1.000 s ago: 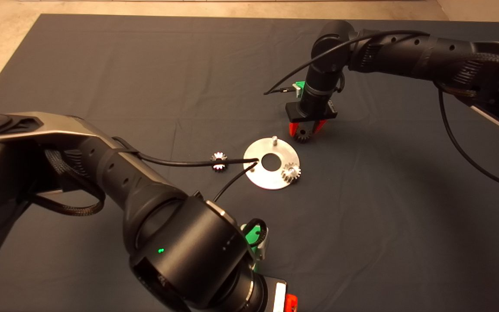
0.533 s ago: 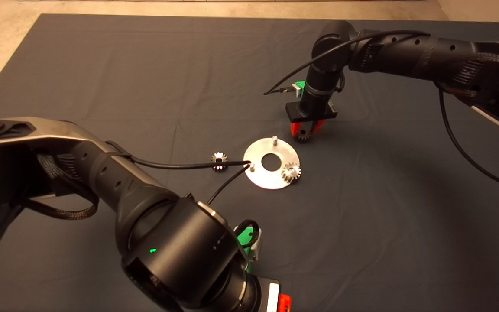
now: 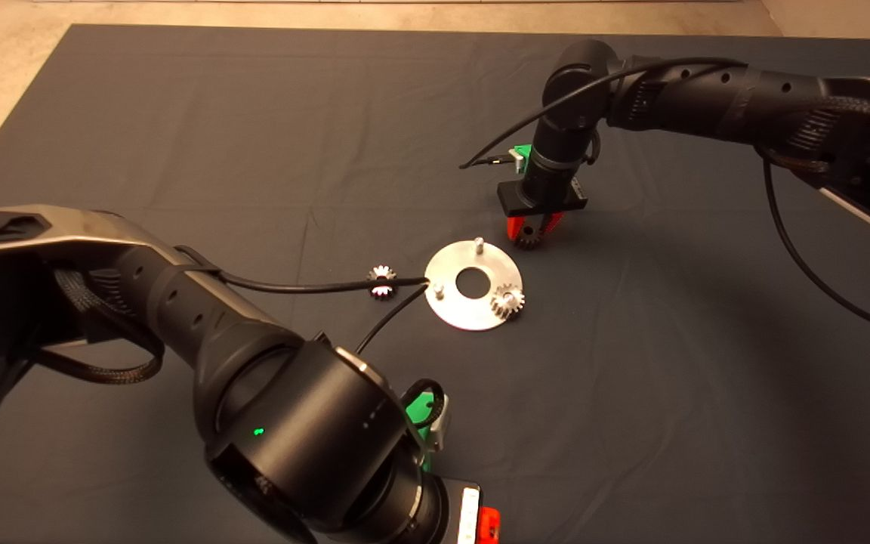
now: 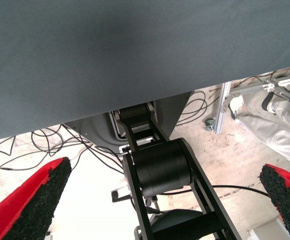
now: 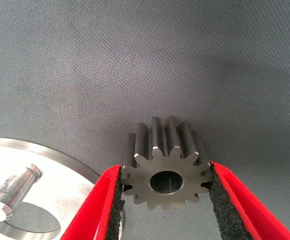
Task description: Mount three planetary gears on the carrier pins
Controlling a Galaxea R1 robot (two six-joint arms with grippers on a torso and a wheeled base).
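The round silver disc (image 3: 473,301) lies mid-mat with a central hole. One planetary gear (image 3: 507,301) sits on its near-right pin. Two carrier pins are bare: the far one (image 3: 479,243) and the left one (image 3: 439,289). My right gripper (image 3: 530,230) is shut on a second gear (image 3: 529,239), held just beyond the disc's far-right rim. In the right wrist view this gear (image 5: 166,169) sits between the red fingers (image 5: 99,200), with the bare pin (image 5: 14,187) to one side. The third gear (image 3: 381,281) lies on the mat left of the disc. My left gripper (image 3: 484,521) is open near the mat's front edge.
My left arm's black cables (image 3: 314,287) run across the mat to the disc's left rim, crossing the loose gear. The left wrist view looks past the mat's edge (image 4: 135,55) at the robot's base (image 4: 165,170), floor cables and a person's leg (image 4: 285,130).
My right gripper has closed tighter on the gear. My left arm has shifted slightly left, moving its cables clear of the disc's left pin.
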